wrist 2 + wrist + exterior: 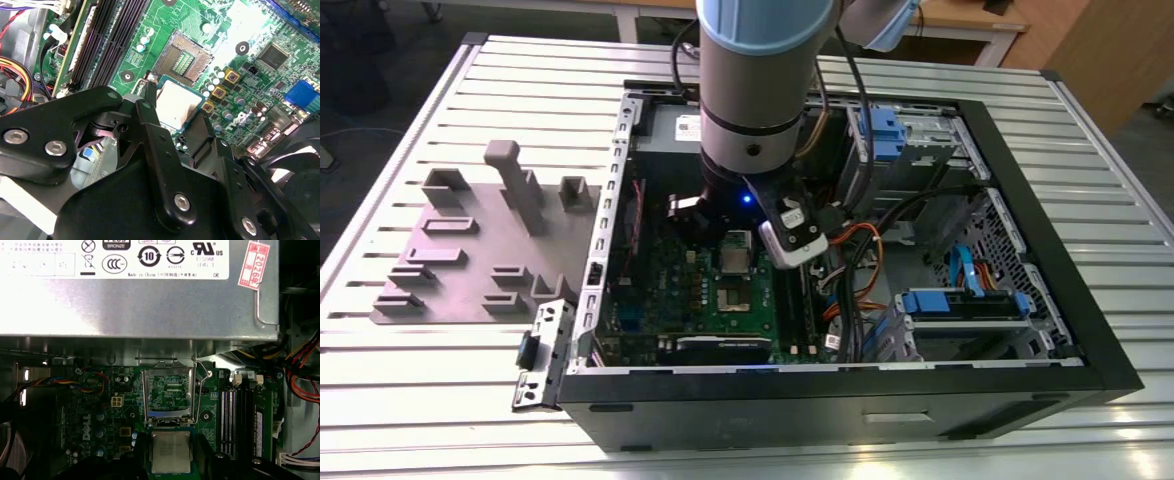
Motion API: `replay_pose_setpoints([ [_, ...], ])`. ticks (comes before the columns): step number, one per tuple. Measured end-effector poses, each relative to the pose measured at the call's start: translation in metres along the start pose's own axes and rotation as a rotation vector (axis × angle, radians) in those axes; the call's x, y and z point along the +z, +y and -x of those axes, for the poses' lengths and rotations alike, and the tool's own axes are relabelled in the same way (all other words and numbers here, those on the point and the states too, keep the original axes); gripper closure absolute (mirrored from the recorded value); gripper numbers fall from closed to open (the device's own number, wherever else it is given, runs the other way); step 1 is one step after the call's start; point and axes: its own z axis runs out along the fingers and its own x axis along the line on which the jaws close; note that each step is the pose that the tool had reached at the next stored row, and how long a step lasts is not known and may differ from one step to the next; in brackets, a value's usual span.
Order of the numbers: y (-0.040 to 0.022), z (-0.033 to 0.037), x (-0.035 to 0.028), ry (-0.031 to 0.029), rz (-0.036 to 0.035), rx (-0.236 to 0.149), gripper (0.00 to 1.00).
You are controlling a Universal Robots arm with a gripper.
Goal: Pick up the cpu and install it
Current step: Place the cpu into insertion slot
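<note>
The gripper (174, 112) is about half open on the cpu (171, 451), which is pinched between its fingertips, with the open socket (181, 57) just beyond them. With the pick-up done, this looks like the carry-to-socket step. Seating calls for squaring the chip over the socket and a gentle, level descent.

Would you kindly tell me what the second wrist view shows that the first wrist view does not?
The second wrist view adds the black linkage arms and bolts of the claw, plus the open, empty socket and a blue connector on the board. The first wrist view adds the grey metal box with its white label. Both wrist views share the cpu, silvery top up, held in the claw, the green motherboard and the memory slots.
</note>
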Motion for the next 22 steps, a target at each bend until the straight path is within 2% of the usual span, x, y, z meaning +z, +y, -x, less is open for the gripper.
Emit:
replay_pose_setpoints([
  [13, -0.0002, 0.0, 0.0014, 0.0, 0.0001, 0.0, 0.53],
  [17, -0.0066, 0.0, 0.0019, 0.0, 0.0, -0.001, 0.53],
  [22, -0.0125, 0.0, 0.0094, 0.0001, -0.0016, -0.007, 0.53],
])
